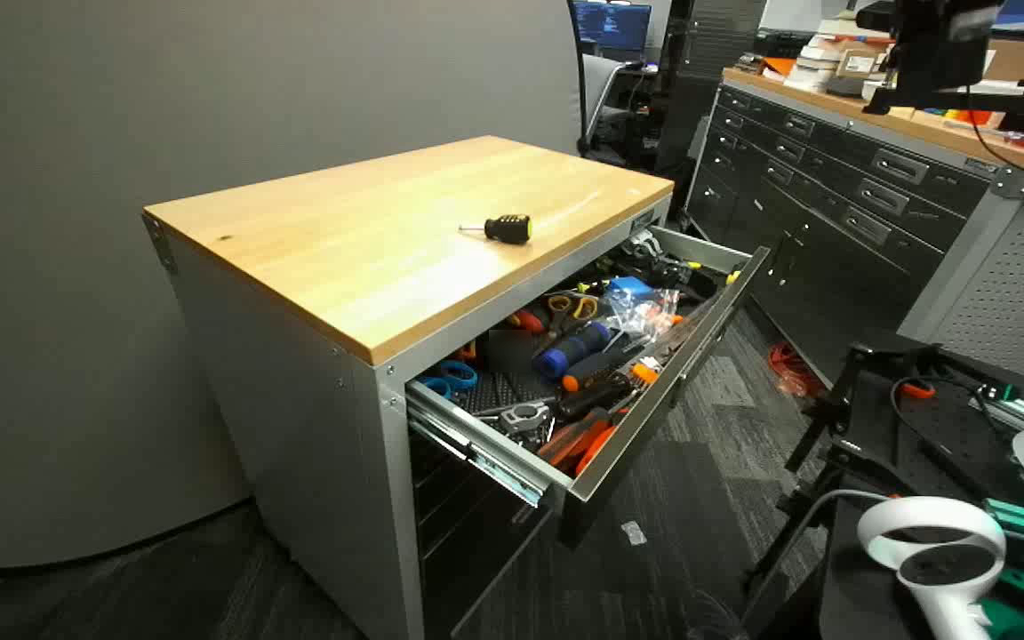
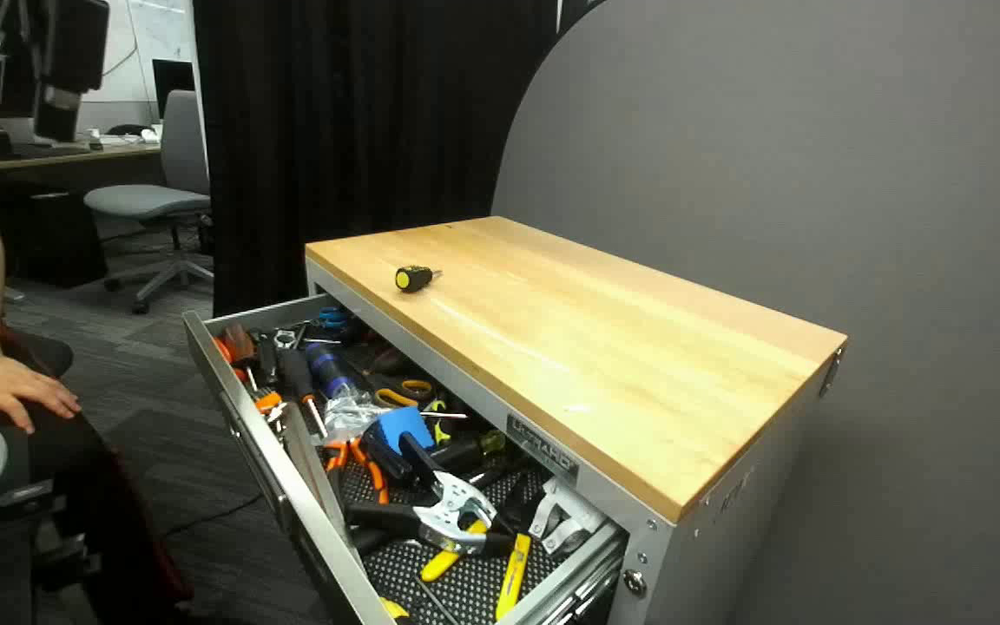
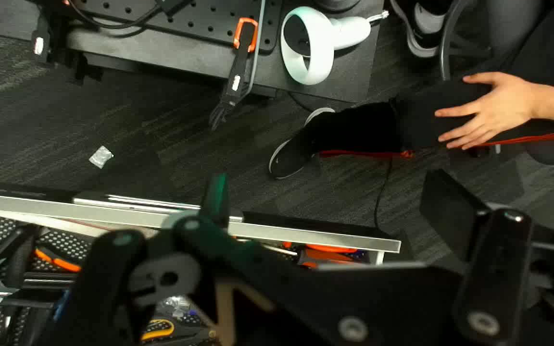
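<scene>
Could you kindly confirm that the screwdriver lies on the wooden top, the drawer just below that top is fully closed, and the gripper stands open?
Not quite: the drawer is pulled open, as both exterior views show. The rest is right: the screwdriver lies on the wooden top, and the gripper stands open.

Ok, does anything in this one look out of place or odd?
Two things. A crumpled pale scrap lies on the carpet before the open drawer, like dropped litter. And a stubby screwdriver sits alone on the wooden top, while many hand tools lie jumbled inside the drawer.
</scene>
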`<action>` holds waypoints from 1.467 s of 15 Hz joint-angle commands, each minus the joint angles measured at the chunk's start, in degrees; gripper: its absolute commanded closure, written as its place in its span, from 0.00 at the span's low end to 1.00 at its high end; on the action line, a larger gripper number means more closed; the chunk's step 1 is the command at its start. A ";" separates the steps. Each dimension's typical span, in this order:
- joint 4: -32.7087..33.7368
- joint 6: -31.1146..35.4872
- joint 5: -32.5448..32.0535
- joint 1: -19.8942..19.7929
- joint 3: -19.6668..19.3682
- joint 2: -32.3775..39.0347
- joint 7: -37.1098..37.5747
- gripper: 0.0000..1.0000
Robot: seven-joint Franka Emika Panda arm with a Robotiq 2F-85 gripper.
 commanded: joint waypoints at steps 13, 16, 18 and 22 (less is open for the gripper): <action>5.46 29.26 7.95 -2.70 0.30 18.99 1.73 0.00; 13.08 34.47 6.74 -2.36 0.88 30.37 0.61 0.00; 19.87 34.63 2.81 -2.56 1.28 37.46 2.10 0.00; 33.02 30.77 -9.13 -1.44 0.19 47.70 3.89 0.00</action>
